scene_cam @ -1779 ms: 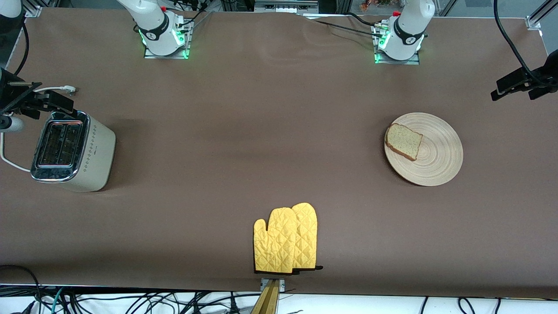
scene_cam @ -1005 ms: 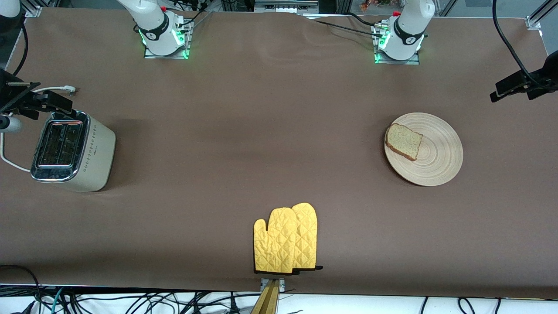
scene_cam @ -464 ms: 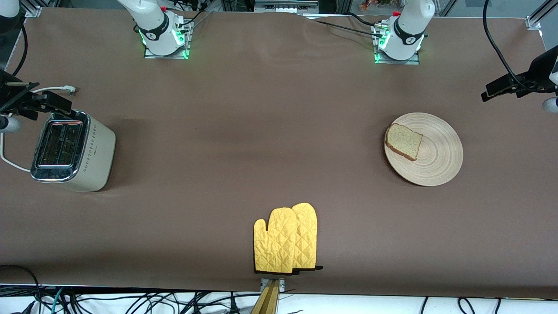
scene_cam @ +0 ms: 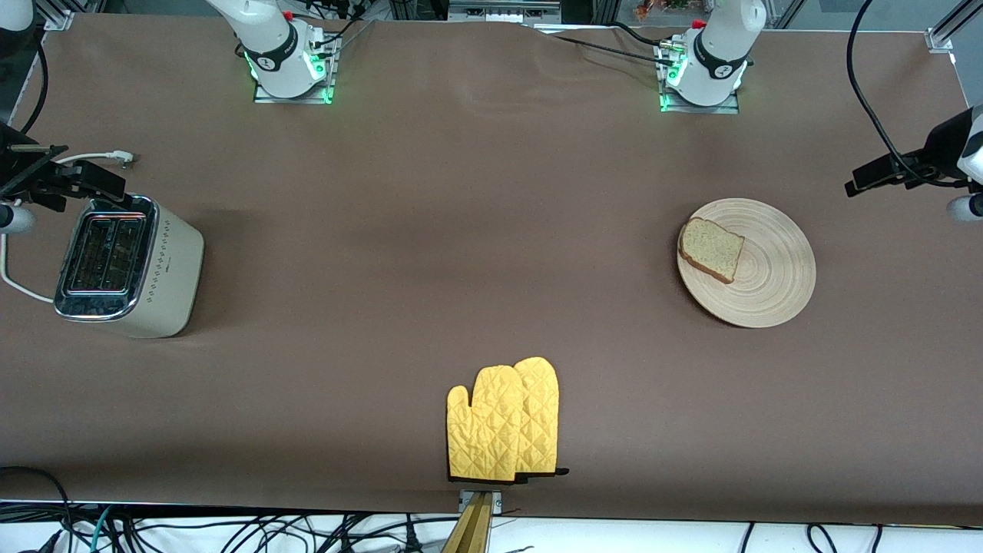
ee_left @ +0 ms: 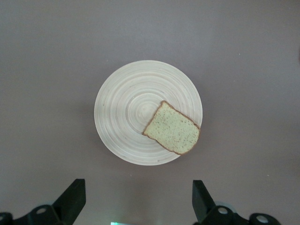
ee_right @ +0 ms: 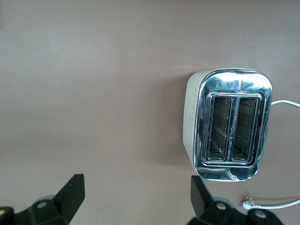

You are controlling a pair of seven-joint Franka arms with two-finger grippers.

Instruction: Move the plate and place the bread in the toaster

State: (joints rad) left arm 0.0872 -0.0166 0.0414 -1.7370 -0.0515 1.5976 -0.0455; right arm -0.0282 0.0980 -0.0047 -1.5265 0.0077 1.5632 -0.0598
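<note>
The left gripper (ee_left: 136,201), wide open and empty, hangs over bare table just beside the plate (ee_left: 122,117). The bread (ee_left: 171,128) overhangs the rim, so grip a clear edge, probably. The right gripper (ee_right: 133,199), likewise open and empty, waits by the toaster (ee_right: 228,124).

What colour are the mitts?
Yellow quilted mitts with dark cuffs; front view shows them best.

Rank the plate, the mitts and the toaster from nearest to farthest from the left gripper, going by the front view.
The left gripper, open, hangs over bare table near the plate at the left arm's end.
1. plate: at the same end, bread on it.
2. mitts: mid-table, nearest the front camera.
3. toaster: at the right arm's end, under the open right gripper.
</note>
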